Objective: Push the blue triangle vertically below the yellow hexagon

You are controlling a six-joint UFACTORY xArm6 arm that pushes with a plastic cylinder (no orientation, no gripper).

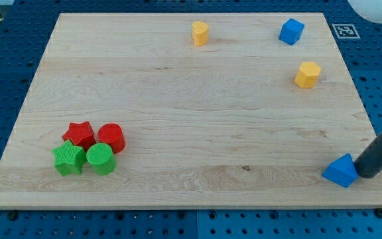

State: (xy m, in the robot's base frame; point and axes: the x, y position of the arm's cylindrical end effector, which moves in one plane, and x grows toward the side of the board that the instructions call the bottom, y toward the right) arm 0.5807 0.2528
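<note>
Your arm carries no pincer to spread or press together, only a straight dark rod, and my tip (363, 174) sits at the view's lower right, pressed against the right side of the blue triangle (340, 170) (the contact looks flush, though the rod's own bulk hides the exact meeting point). You will find that triangle near the bottom right corner of the wooden board (191, 113), close to its lower edge. Look straight up the view from it and, well apart, you come to the yellow hexagon (308, 74), which lies a little to the view's left of the triangle rather than directly above it. Further up and slightly left of the hexagon sits a blue cube (291, 31), near the board's top edge. Along that same top edge, toward the view's middle, you see a second yellow block (199, 32), its shape hard to make out. Far off at the view's lower left, four blocks huddle touching one another: a red star (79, 135) and a red cylinder (111, 138) above, a green star (69, 159) and a green cylinder (101, 159) just below them.
</note>
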